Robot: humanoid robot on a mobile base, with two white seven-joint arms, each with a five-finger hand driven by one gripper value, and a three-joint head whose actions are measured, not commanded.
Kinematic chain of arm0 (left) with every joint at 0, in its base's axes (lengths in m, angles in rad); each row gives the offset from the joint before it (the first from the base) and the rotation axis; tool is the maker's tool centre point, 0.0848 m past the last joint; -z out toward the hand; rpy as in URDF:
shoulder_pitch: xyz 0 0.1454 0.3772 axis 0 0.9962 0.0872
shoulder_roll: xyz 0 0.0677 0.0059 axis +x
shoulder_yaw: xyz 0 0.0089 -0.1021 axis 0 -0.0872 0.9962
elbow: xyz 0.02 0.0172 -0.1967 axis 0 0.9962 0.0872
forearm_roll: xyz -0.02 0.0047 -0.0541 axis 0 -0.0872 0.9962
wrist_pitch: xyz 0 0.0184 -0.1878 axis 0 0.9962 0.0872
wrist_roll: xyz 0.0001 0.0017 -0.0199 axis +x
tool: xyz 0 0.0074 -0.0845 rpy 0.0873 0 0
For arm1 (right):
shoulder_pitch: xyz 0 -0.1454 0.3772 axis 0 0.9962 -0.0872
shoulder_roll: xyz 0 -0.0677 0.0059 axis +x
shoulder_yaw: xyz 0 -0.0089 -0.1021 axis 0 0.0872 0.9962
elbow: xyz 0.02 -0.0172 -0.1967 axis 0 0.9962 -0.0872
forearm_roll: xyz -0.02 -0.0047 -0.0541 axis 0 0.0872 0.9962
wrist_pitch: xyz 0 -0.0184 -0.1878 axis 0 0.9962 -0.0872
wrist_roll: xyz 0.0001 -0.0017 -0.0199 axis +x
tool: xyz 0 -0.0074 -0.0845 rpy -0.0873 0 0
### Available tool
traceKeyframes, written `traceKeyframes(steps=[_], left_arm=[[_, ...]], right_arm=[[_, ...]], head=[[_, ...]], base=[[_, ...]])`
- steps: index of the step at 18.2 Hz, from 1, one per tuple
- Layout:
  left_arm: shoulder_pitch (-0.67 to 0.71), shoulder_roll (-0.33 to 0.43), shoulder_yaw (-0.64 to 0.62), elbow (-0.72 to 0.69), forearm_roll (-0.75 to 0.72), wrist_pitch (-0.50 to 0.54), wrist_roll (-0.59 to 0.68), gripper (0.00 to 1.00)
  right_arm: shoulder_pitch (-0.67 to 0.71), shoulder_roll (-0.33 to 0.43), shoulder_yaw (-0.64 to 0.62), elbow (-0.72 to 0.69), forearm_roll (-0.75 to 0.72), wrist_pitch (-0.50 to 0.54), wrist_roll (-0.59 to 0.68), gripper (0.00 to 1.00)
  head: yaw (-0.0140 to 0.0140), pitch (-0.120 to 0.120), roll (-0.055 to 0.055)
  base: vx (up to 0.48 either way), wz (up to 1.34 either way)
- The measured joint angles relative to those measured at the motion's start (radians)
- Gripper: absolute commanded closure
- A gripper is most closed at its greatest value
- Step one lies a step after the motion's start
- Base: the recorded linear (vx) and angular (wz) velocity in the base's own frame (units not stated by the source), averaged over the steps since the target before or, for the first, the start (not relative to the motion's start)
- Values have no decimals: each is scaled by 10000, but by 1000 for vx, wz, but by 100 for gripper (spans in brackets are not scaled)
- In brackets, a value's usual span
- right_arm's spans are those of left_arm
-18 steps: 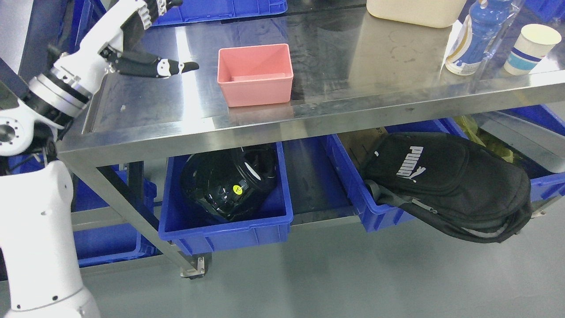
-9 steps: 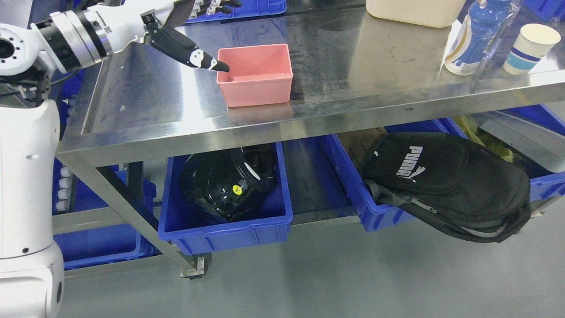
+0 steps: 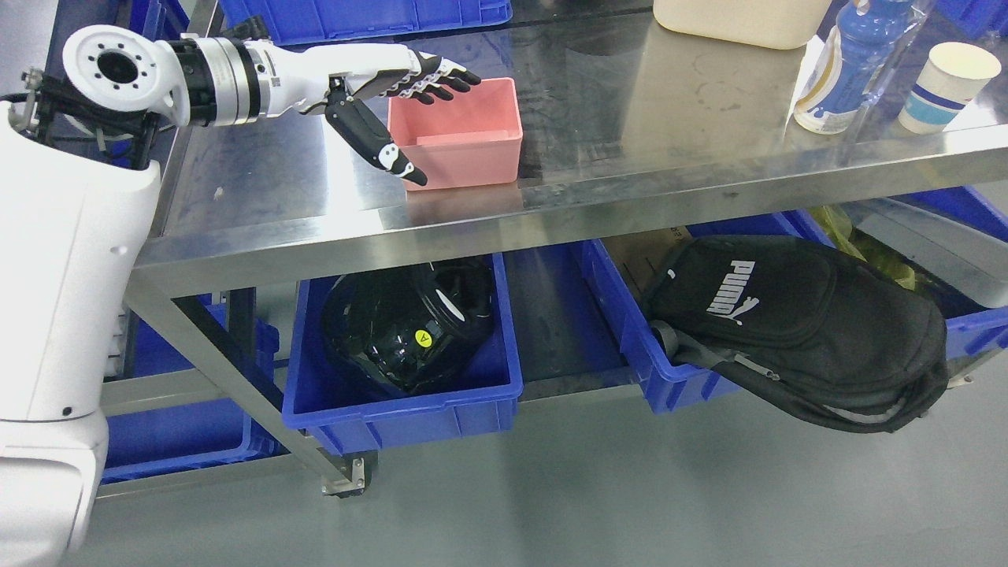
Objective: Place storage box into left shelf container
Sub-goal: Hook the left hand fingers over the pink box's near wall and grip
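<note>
Stainless steel bench (image 3: pixel 630 181), two-tier, on castors; top surface reflective, lower shelf carrying bins.

White left arm, entering from the picture's left edge and reaching across the bench top.

Black backpack (image 3: pixel 795 323), white logo on its face, slumped over the front rim of the right blue bin (image 3: pixel 669 378) on the lower shelf.

Left blue shelf container (image 3: pixel 409 409), lower shelf, holding a glossy black helmet (image 3: pixel 409 327) with a small yellow sticker.

Cream tub (image 3: pixel 740 22), far edge of the bench top, partly cut off by the frame.

Pink storage box (image 3: pixel 465 138), open-topped and empty, standing upright on the bench top near its front edge, above the left shelf container.

Left hand (image 3: pixel 394 87), at the box's left end. Fingers (image 3: pixel 441 77) spread and extended over the rear left rim; thumb angled down in front of the left wall. No closed grip on the box; contact cannot be told.

Blue bottle (image 3: pixel 846 63), right end of the bench top.

Paper cup (image 3: pixel 949 85), white with blue bands, just right of the bottle.
</note>
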Motion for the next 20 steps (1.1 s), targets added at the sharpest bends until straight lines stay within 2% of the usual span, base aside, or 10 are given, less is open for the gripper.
traceKeyframes(steps=[4, 16, 18, 20], left_arm=[[-456, -169, -465, 604, -342, 1, -7, 9], [-1557, -1429, -1595, 2746, -1321, 1, -376, 13], [-1625, -1551, -1722, 3022, -1479, 6, -411, 17], [-1673, -1667, -1827, 3297, -1634, 13, -423, 29]], right_arm=[[0, 0, 0, 0, 0, 0, 0, 0], [0, 0, 0, 0, 0, 0, 0, 0], [0, 0, 0, 0, 0, 0, 0, 0], [0, 0, 0, 0, 0, 0, 0, 0]], head=[[0, 0, 0], [0, 0, 0], [0, 0, 0], [0, 0, 0]], base=[[0, 0], [0, 0], [0, 0], [0, 0]])
